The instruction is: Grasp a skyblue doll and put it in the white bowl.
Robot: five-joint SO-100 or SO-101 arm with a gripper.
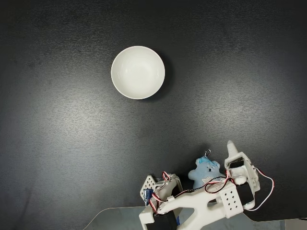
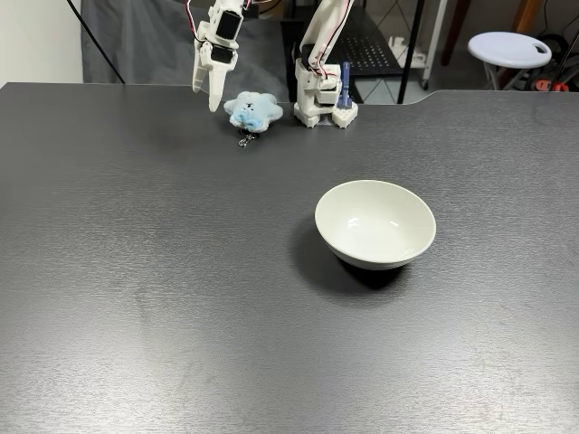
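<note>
The skyblue doll [image 1: 205, 171] lies on the black table close to the arm's base, with its metal clasp [image 1: 207, 153] pointing toward the table's middle. In the other fixed view the doll [image 2: 252, 110] sits at the far edge. My gripper [image 1: 232, 149] hangs just left of the doll there and right of it in the view from above [image 2: 214, 98]. Its fingers point down, wide open with nothing between them and apart from the doll. The white bowl [image 1: 120, 84] stands upright and empty far from the doll; its rim [image 2: 418, 210] shows in the other view too.
The arm's white base [image 2: 317, 95] stands at the table's edge right beside the doll. A white stool [image 2: 508, 45] and a black rack stand behind the table. Bare black tabletop [image 2: 181, 271] lies between doll and bowl.
</note>
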